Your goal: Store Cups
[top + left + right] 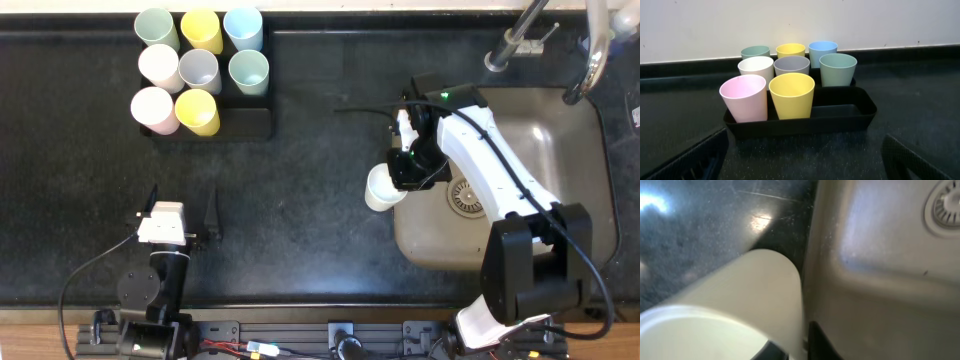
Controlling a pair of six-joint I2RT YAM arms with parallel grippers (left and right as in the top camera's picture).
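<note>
Cups [199, 70] — eight, upright, set in a black tray [250, 124] at 10 o'clock on the dark worktop [320, 240] in the top view.
- Row farthest from the arms: pale green cup [755, 51], far yellow cup [790, 49], blue cup [822, 50].
- Middle row: white cup [755, 70], grey cup [791, 66], sage cup [838, 69].
- Nearest row: pink cup [743, 97] and near yellow cup [791, 95], standing side by side.

Ninth item — cream cup [380, 190], off the surface and tilted, its mouth turned toward 1 o'clock in the top view. It hung at the worktop's edge, just beside the rim of the steel sink [560, 130], at 9 o'clock from the drain [465, 195]. The right gripper [398, 178] was clamped on this cup; in the right wrist view its dark fingers [822, 342] sat either side of the cup's wall at the lip.

The left gripper [183, 208] was at 7 o'clock on the worktop, fingers spread wide and holding nothing. It faced the tray, which lay toward its 12 o'clock and well apart from it.

Fixtures: a faucet [520, 35] stood at 12 o'clock from the sink.
</note>
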